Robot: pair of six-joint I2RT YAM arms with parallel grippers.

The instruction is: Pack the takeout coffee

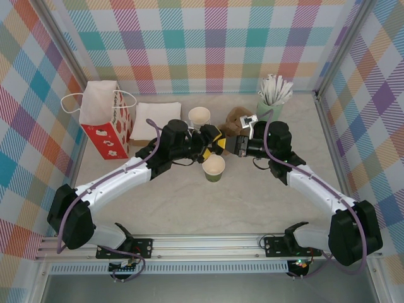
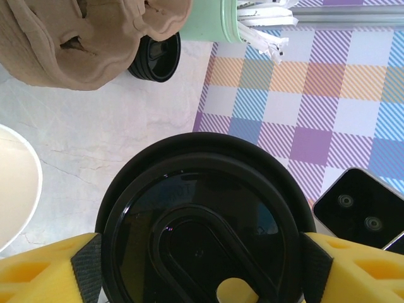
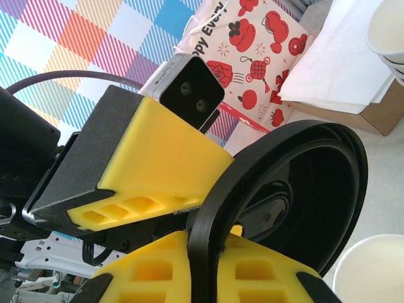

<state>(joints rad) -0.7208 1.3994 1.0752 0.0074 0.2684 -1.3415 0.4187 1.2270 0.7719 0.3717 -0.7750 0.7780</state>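
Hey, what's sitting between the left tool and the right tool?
The black lid: the left tool and right tool both clamp it, seen in the right wrist view.

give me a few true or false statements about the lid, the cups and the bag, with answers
1. The black lid sits on the green cup. False: the cup stands open, and the lid is held apart from it.
2. The left gripper and the right gripper both clamp the black lid. True.
3. The gift bag lies flat. False: it stands upright.
4. The mint cup holds white sticks. True.
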